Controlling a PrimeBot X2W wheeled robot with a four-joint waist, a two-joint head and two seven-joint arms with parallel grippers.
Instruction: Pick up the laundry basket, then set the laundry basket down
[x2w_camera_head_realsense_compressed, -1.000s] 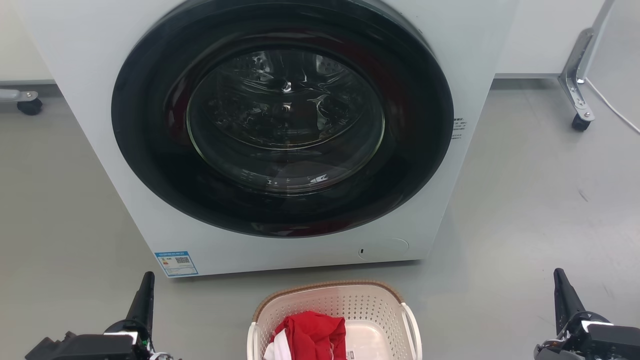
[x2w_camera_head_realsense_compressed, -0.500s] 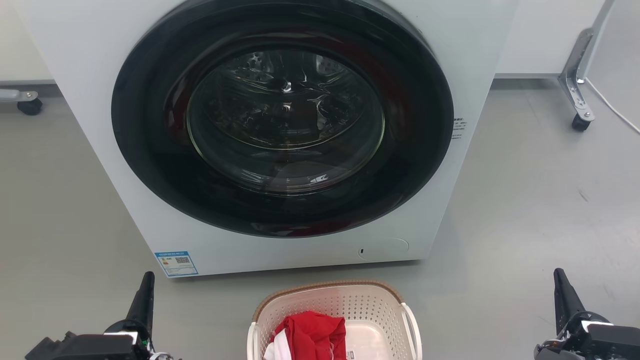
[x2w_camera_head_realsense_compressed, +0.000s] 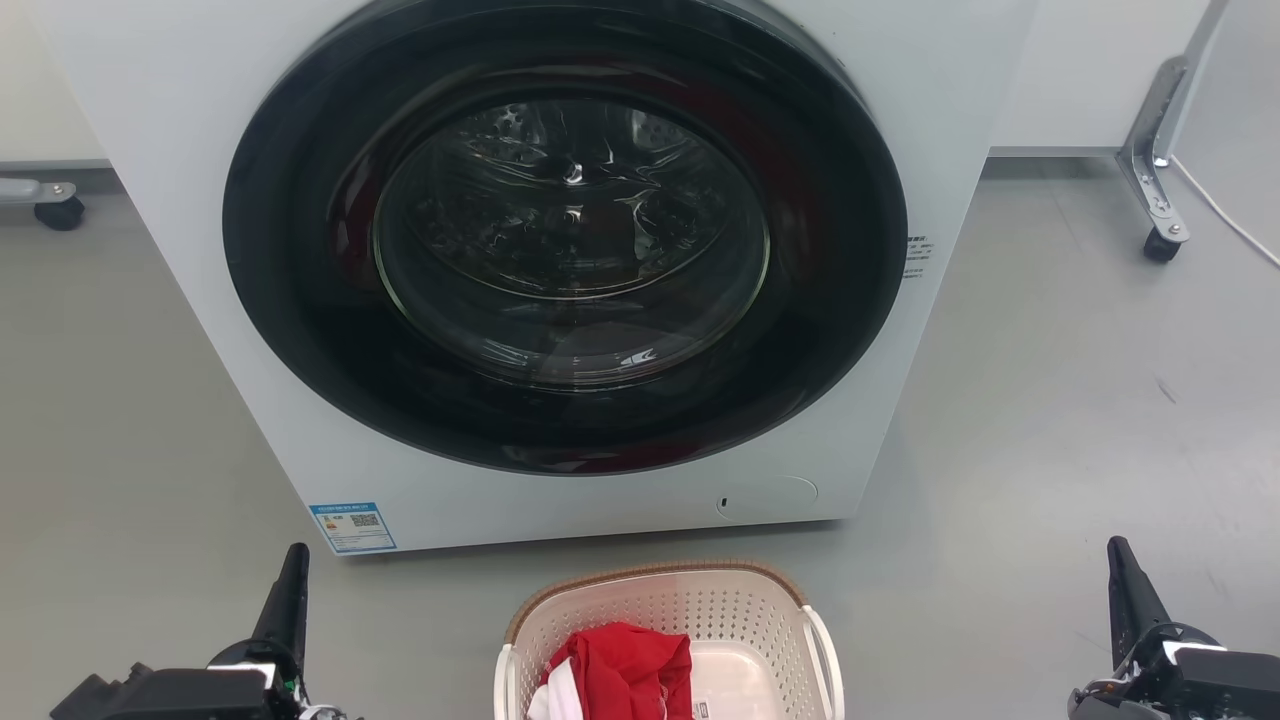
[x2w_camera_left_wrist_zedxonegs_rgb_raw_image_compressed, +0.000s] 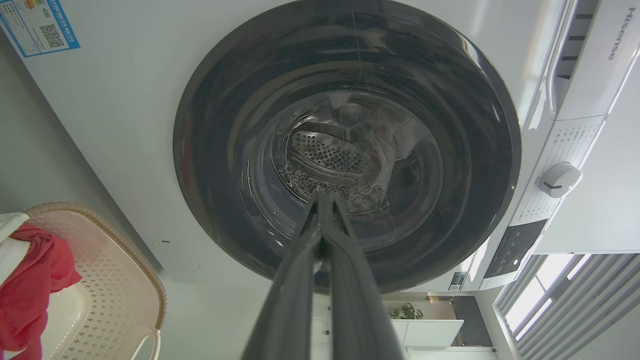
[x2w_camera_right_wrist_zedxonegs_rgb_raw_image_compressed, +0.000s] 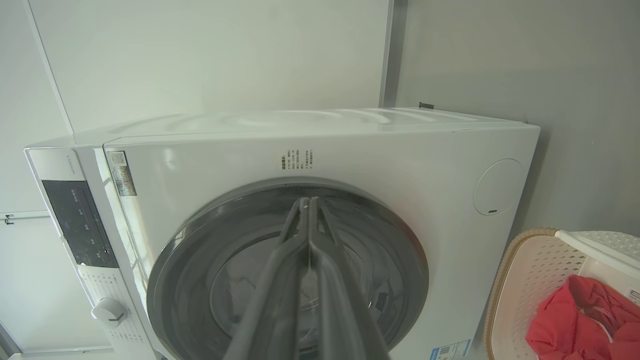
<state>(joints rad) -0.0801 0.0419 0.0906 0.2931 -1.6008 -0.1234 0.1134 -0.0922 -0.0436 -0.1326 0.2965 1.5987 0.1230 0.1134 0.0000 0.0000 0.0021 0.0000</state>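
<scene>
The laundry basket (x2w_camera_head_realsense_compressed: 680, 605) stands on the floor (x2w_camera_head_realsense_compressed: 1050, 400) at bottom centre of the head view, just before the washing machine (x2w_camera_head_realsense_compressed: 930, 100), with a red garment (x2w_camera_head_realsense_compressed: 625, 670) inside. The left gripper (x2w_camera_head_realsense_compressed: 295, 560), at lower left, and the right gripper (x2w_camera_head_realsense_compressed: 1118, 555), at lower right, sit well apart from it, fingers together on nothing. This fits a basket waiting to be lifted or one already set down. The machine crowds its far rim.

laundry basket (x2w_camera_head_realsense_compressed: 720, 608): near half cut by bottom edge | red cloth (x2w_camera_head_realsense_compressed: 625, 665): hides basket floor | sticker (x2w_camera_head_realsense_compressed: 352, 526): text unreadable
</scene>
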